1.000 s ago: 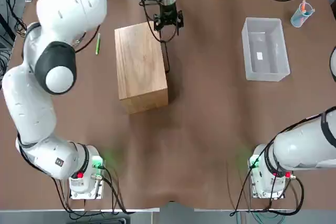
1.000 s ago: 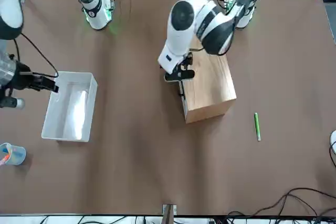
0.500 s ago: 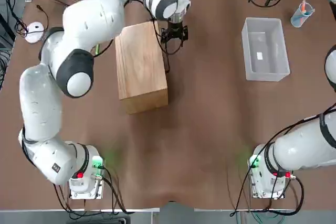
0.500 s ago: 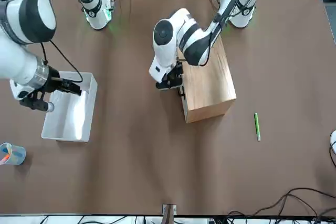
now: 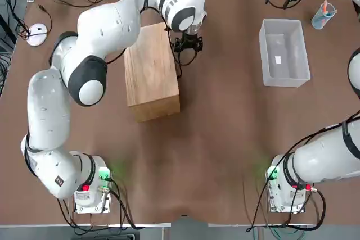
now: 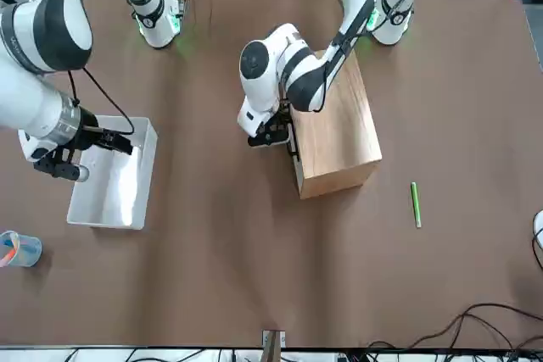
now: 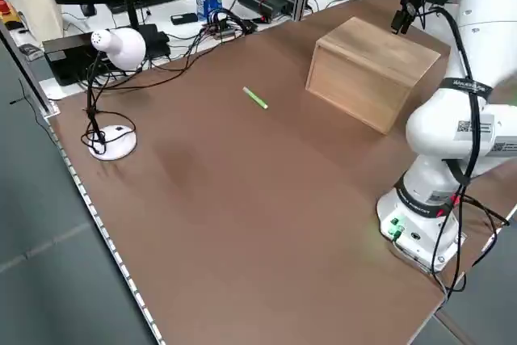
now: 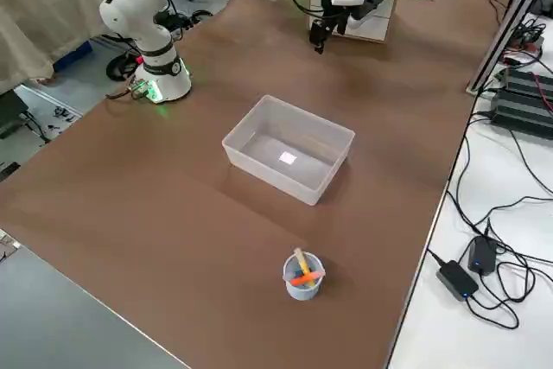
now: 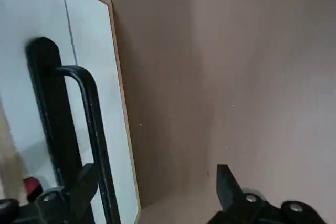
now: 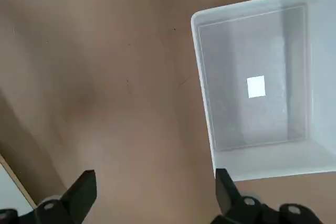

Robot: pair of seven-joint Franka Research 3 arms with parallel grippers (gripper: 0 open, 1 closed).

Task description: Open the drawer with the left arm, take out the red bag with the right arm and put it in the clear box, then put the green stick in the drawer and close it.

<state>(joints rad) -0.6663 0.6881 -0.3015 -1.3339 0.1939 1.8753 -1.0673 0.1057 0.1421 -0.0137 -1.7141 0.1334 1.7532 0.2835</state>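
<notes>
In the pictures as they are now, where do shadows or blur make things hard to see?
Left wrist view: the drawer front looks washed out, and its dark handle is soft so close to the left gripper. Top view: the wooden box shades the table on its near side. Right wrist view: the clear box is unevenly lit.

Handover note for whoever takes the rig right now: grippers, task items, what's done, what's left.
Left gripper: open, at the dark handle of the drawer, not clamped.
Right gripper: open, empty, beside the clear box.
Green stick: on the table, on the wooden box's far side from the handle.
Red bag: not in view.
Done: nothing; drawer is shut.
Left: every step.
</notes>
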